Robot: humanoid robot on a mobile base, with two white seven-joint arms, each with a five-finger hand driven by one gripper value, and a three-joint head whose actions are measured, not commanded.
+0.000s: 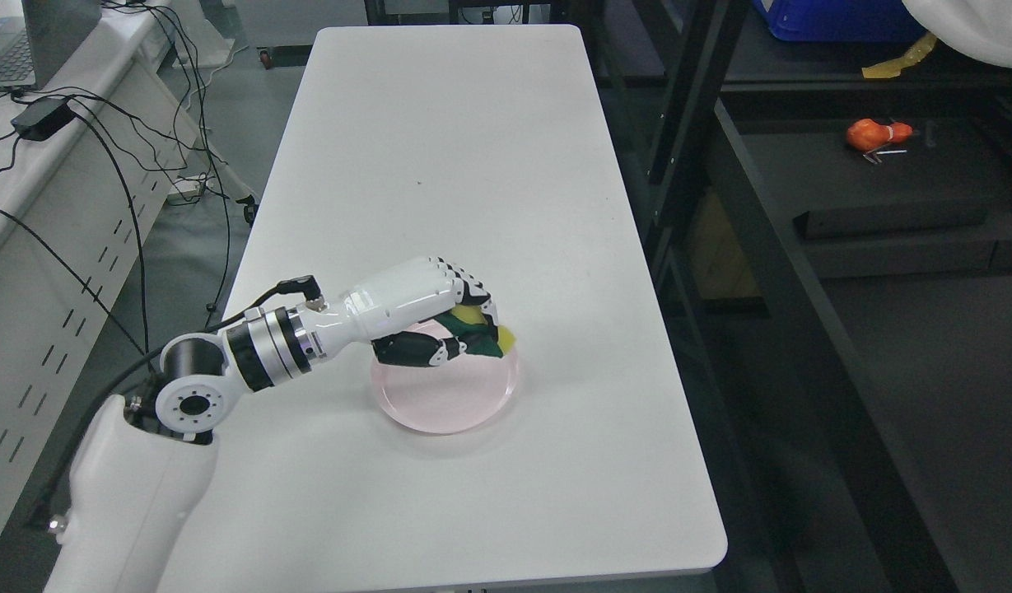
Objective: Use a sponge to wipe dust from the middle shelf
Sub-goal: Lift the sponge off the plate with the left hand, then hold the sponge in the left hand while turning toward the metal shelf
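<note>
One hand works: our left hand [440, 317] curls its fingers [473, 298] around the sponge [482, 333] over the pink dish [448, 395], lifting it up off the dish.

Sponge [482, 329] mostly hidden under left hand [440, 317] fingers; pink plate [456, 403] far rim covered by hand too.
</note>
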